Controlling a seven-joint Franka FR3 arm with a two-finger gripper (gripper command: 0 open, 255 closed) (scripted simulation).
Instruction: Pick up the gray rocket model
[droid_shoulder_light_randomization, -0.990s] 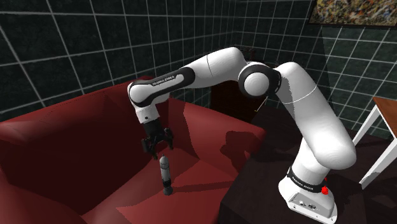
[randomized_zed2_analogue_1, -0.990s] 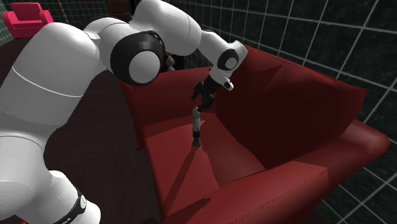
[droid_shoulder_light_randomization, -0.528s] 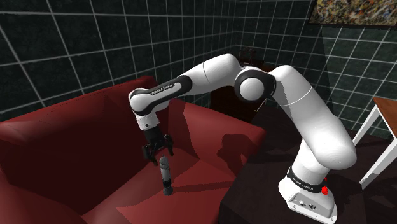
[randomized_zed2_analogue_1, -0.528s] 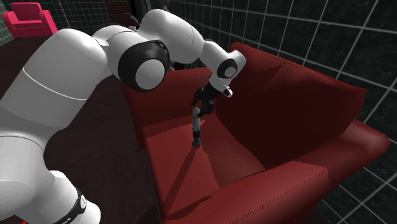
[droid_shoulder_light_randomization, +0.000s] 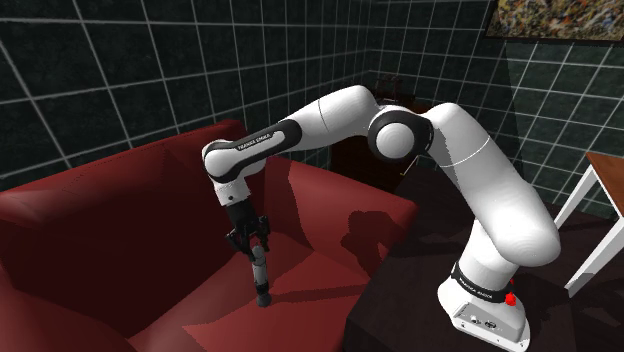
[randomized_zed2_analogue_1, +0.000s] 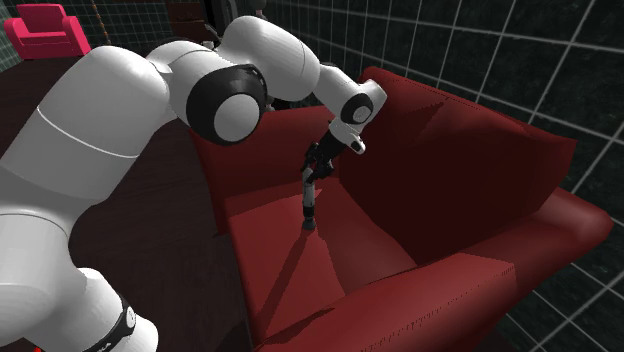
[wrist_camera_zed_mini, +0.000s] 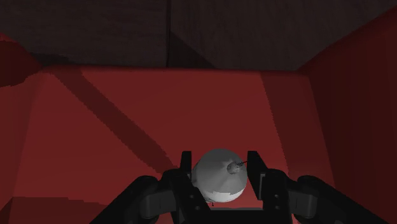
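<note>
1 gray rocket model (droid_shoulder_light_randomization: 261, 278) stands upright on your red sofa (droid_shoulder_light_randomization: 120, 230) seat cushion.
Your gripper (wrist_camera_zed_mini: 219, 167) sits over its nose, its 2 black fingers (wrist_camera_zed_mini: 186, 172) pressed against its sides, clamped on it; the white arm (droid_shoulder_light_randomization: 330, 115) reaches down from above.

Dim overall, hard-edged shadows on sofa (randomized_zed2_analogue_1: 372, 232)

A dark red sofa (droid_shoulder_light_randomization: 120, 230) spreads beneath me, backed by a black tiled wall (droid_shoulder_light_randomization: 120, 70). I see a framed painting (droid_shoulder_light_randomization: 560, 18) high up, a white-legged table (droid_shoulder_light_randomization: 608, 172) at the shoulder view's right, and a pink armchair (randomized_zed2_analogue_1: 45, 30) far off.
</note>
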